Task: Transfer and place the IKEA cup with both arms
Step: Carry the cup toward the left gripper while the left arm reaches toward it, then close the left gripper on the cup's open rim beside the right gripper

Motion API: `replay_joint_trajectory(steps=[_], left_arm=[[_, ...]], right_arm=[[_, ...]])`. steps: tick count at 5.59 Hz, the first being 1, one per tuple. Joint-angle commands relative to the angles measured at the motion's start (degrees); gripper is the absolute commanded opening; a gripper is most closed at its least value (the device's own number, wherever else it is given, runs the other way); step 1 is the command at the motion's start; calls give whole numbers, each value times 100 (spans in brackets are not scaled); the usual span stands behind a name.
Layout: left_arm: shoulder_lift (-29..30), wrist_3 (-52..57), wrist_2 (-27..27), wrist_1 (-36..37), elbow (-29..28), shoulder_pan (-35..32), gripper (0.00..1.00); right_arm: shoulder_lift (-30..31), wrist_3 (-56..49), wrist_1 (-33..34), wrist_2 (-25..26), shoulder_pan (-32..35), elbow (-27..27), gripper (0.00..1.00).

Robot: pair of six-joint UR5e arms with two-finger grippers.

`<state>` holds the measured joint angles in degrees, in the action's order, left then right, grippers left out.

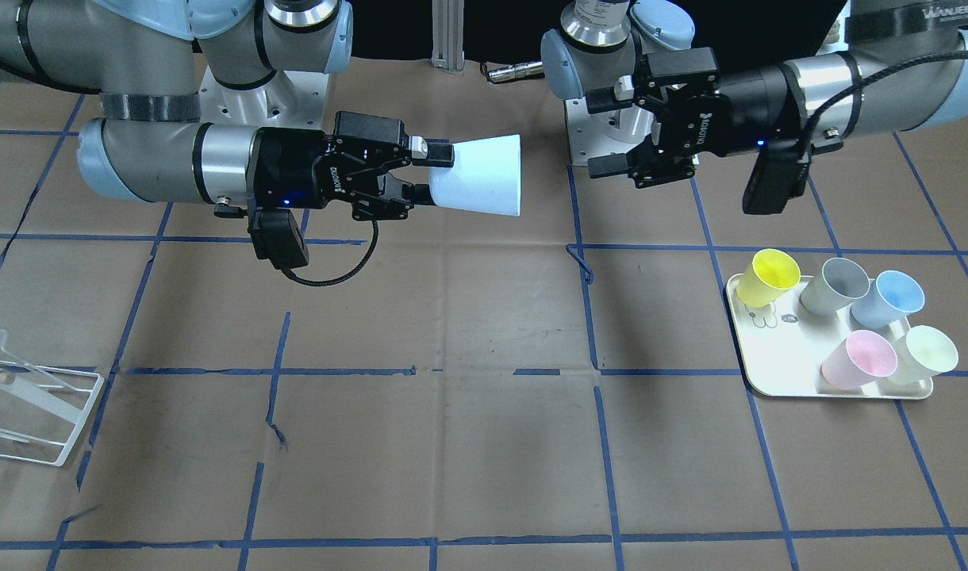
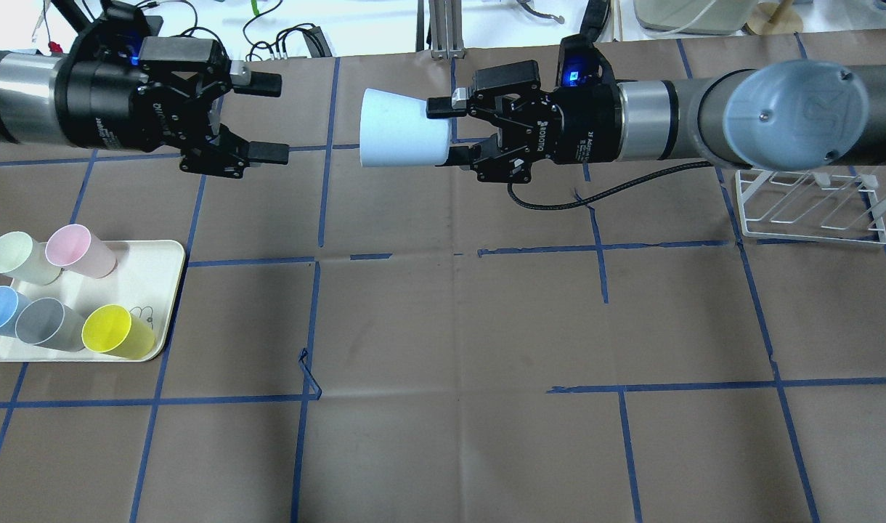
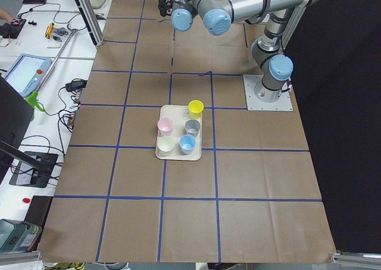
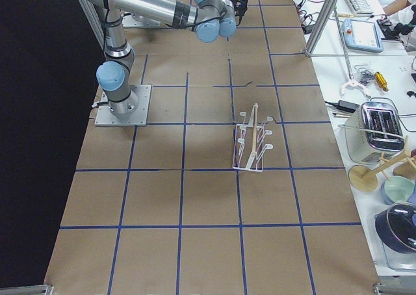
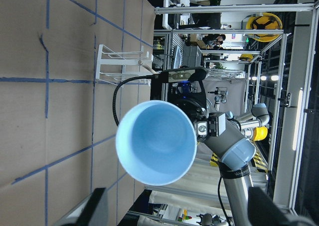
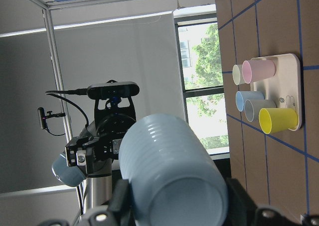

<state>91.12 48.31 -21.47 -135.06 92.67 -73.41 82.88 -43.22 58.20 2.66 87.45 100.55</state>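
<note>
Nearest us in the overhead view, on the brown paper-covered table with its blue tape grid (image 2: 450, 327), a cream rectangular plastic tray (image 2: 156, 269) sits at the left. It carries a yellow tumbler (image 2: 116, 332), a grey tumbler (image 2: 47, 325), a light-blue twin tumbler (image 2: 0, 309), a pale green tumbler (image 2: 18, 258) and a pink tumbler (image 2: 80, 250). At the right, a little farther back, stands a white wire rack (image 2: 810, 207). Farther still, above the table, the right gripper (image 2: 446, 132) is clamped on the narrow base end of the IKEA cup (image 2: 403, 129), a pale light-blue tapered plastic tumbler held on its side in the air with its wide rim turned left. The left gripper (image 2: 270, 118) has its fingers spread wide and grips nothing; it is level with the rim, near it but clearly apart. We judge this to be the handover step, with the cup wholly in the charge of the right arm (image 2: 704, 116). The next move calls for the left gripper to close on the cup's rim and the right gripper to let go, so that the left arm (image 2: 22, 94) takes the cup.
</note>
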Motion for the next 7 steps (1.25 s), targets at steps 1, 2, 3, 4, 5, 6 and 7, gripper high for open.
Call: replay_joint_trajectory(steps=[1, 2, 3, 4, 5, 6, 7], left_arm=[[20, -32, 125, 85, -4, -454, 94], [55, -6, 56, 215, -4, -525, 94], [72, -32, 81, 443, -4, -517, 94], [177, -32, 81, 506, -12, -543, 94], [204, -154, 116, 681, -30, -578, 94], [196, -216, 125, 683, -56, -639, 94], [195, -330, 143, 717, -91, -675, 94]], right_arm=[[-9, 6, -1, -28, 0, 0, 11], [-9, 6, -1, -37, 0, 0, 11], [-9, 24, -10, -46, 0, 0, 11], [-9, 32, -10, -46, 0, 0, 12], [-9, 41, -10, -55, 0, 0, 12], [-9, 41, -10, -55, 0, 0, 12], [-9, 41, -19, -55, 0, 0, 12]])
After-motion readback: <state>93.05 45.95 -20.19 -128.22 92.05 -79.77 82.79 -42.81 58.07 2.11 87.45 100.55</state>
